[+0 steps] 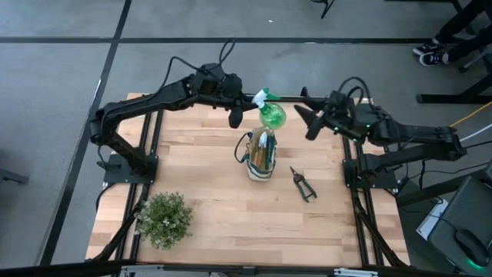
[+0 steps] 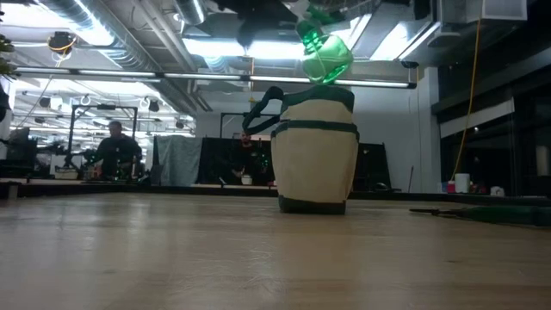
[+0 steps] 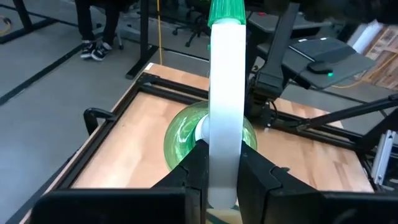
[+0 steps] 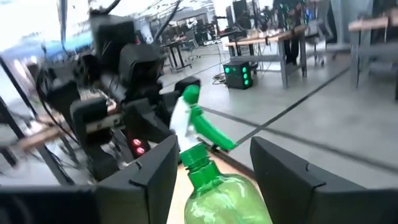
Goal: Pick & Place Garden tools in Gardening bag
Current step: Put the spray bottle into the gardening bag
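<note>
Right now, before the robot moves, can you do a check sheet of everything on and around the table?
Surface: light wooden tabletop, nothing spilled.
Job's things: translucent green spray bottle held above the cream canvas bag with green trim, which has long things standing inside; dark pruning shears lying on the wood beside the bag.
Clutter: bushy green potted plant near a corner.
Grippers: left pincer shut on the bottle's white spray head; right pincer open, close to the bottle.
Cables: black cable loops above the arms.
Surroundings: a seated person at benches behind.
</note>
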Tool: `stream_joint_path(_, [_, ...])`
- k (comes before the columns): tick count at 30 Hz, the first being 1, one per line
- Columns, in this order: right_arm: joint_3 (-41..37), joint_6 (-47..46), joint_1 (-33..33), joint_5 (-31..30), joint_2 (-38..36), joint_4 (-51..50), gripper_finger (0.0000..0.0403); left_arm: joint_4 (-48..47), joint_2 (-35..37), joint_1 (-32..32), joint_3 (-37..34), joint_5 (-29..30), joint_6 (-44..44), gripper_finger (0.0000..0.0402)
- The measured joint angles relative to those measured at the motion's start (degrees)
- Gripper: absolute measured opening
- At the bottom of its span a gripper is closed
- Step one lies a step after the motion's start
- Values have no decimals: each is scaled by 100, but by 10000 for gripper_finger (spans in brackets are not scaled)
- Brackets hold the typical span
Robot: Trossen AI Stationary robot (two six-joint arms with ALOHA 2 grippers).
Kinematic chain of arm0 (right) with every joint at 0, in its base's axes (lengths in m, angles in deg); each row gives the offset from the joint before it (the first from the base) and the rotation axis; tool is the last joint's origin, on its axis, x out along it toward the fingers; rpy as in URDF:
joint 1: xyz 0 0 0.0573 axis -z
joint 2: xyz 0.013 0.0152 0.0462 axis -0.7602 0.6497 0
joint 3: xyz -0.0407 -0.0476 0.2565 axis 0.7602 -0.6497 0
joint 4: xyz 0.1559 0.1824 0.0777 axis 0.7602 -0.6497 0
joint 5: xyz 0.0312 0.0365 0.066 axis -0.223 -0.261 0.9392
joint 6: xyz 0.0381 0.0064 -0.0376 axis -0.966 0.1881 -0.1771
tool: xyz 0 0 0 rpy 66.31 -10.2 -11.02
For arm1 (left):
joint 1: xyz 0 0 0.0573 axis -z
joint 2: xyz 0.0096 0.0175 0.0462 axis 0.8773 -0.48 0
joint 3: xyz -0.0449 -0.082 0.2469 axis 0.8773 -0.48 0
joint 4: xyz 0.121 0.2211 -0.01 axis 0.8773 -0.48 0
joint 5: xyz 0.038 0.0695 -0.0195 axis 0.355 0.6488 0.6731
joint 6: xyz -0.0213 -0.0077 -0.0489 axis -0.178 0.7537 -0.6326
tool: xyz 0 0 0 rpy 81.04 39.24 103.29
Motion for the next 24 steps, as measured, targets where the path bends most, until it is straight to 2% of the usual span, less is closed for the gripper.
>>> stream_joint_path(8, [2, -1652, 17, 20, -360, -1368, 188, -367, 94, 289, 0, -14, -194, 44])
stream_joint_path(11, [2, -2129, 17, 320, -365, -1773, 184, -534, 94, 439, -2, -33, -308, 44])
stream_joint_path(18, [2, -2765, 19, 1103, -237, -2394, 181, -718, 109, 736, -2, -94, -456, 44])
stream_joint_path(24, [2, -3138, 22, 1155, 51, -2856, 181, -979, 109, 894, -2, -102, -491, 44])
